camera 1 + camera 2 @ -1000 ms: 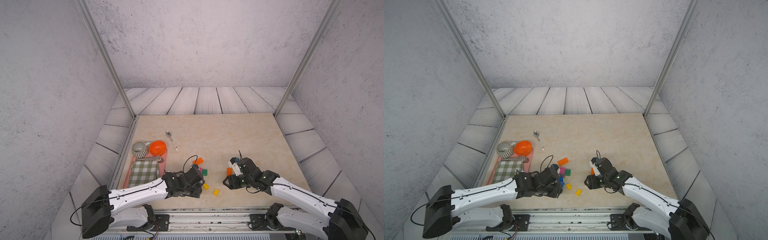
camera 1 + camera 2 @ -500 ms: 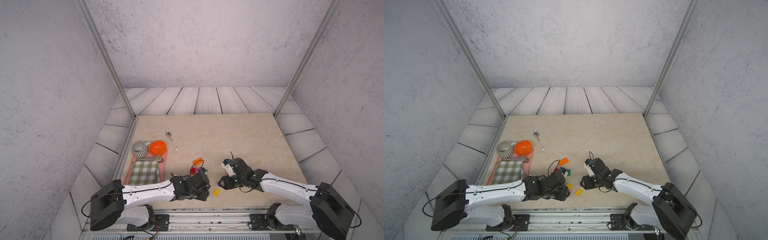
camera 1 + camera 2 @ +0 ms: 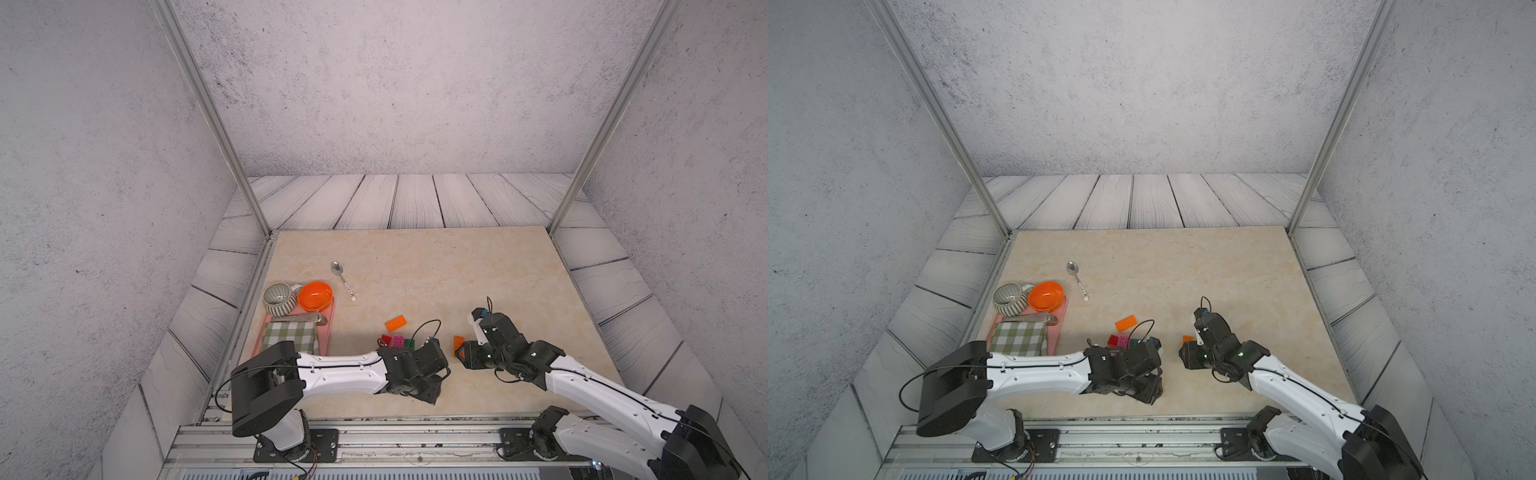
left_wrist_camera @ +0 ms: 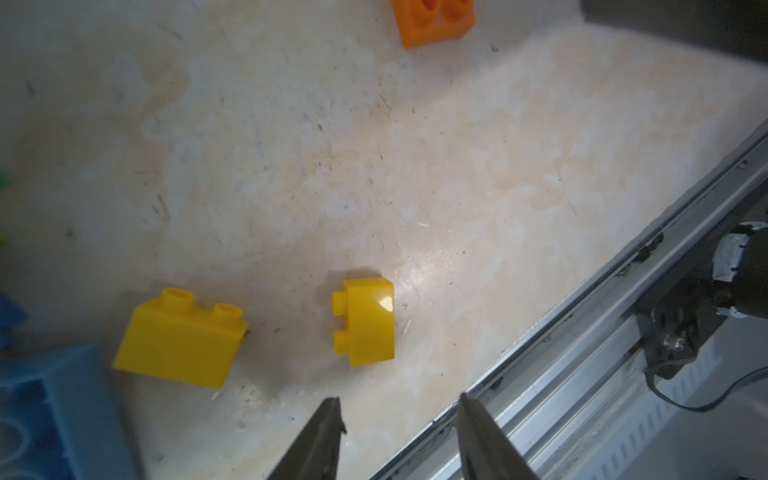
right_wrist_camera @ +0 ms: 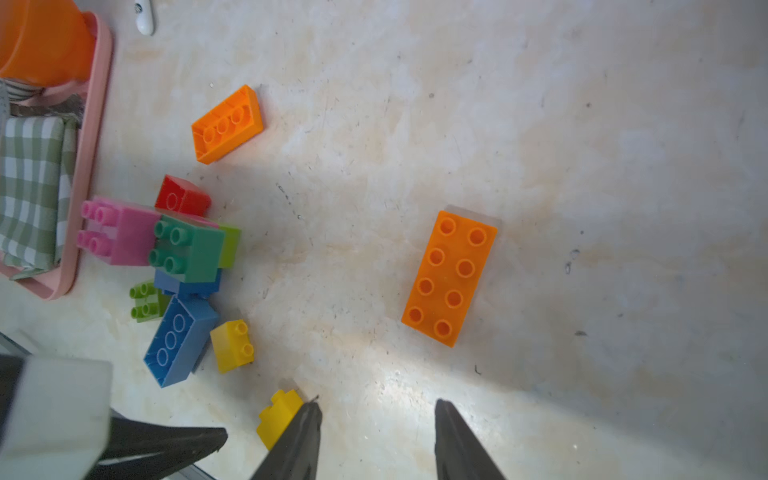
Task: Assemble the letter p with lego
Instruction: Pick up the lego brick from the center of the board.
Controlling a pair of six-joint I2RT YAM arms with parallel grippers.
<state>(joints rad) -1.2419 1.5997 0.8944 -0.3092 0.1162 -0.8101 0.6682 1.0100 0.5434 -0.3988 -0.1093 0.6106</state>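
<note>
The lego lies loose on the beige table. In the left wrist view, my left gripper is open and empty. A small yellow brick lies on its side just ahead of it, and another yellow brick and a blue one lie further off. My right gripper is open too, with bare table between its fingers and a yellow brick on the table below and beyond one finger. A long orange brick lies ahead of it. Red, pink, green, lime and blue bricks cluster beside a second orange brick.
A pink tray at the left holds a checked cloth, an orange bowl and a striped cup. A spoon lies behind it. The metal rail runs along the table's front edge, close to my left gripper.
My left gripper has moved right and toward the front edge, and now covers the yellow bricks in the top views. The right gripper has narrowed a little, shifting left and then back.
</note>
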